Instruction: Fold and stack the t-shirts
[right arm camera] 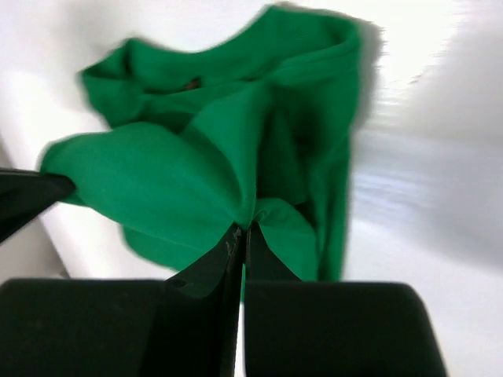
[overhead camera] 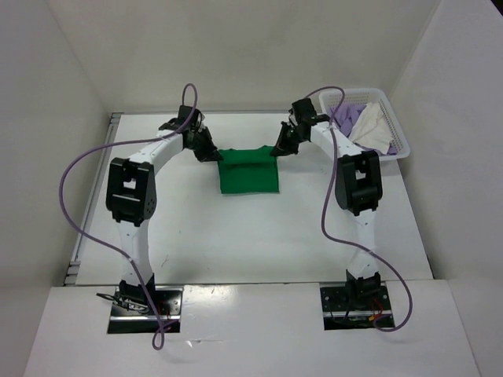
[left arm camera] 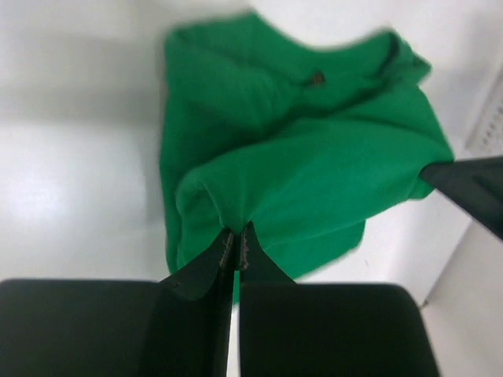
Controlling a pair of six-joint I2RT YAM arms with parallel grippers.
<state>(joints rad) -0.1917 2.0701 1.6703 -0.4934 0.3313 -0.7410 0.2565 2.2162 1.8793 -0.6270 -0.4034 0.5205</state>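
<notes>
A bright green t-shirt [overhead camera: 250,173] lies partly folded on the far middle of the table, its far edge raised between both grippers. My left gripper [overhead camera: 219,155] is shut on the shirt's far left corner; in the left wrist view the cloth [left arm camera: 299,165] bunches at the pinched jaws [left arm camera: 236,234]. At the far right corner my right gripper [overhead camera: 276,151] is shut on the same shirt, whose green cloth [right arm camera: 196,173] gathers at the closed tips [right arm camera: 243,229]. A lavender t-shirt [overhead camera: 346,115] and a cream-white t-shirt [overhead camera: 376,129] lie crumpled in the basket.
A white mesh basket [overhead camera: 403,147] stands at the table's far right corner, close to the right arm [overhead camera: 357,182]. The table's white top [overhead camera: 251,236] stretches toward the arm bases. White walls close in the left, right and back.
</notes>
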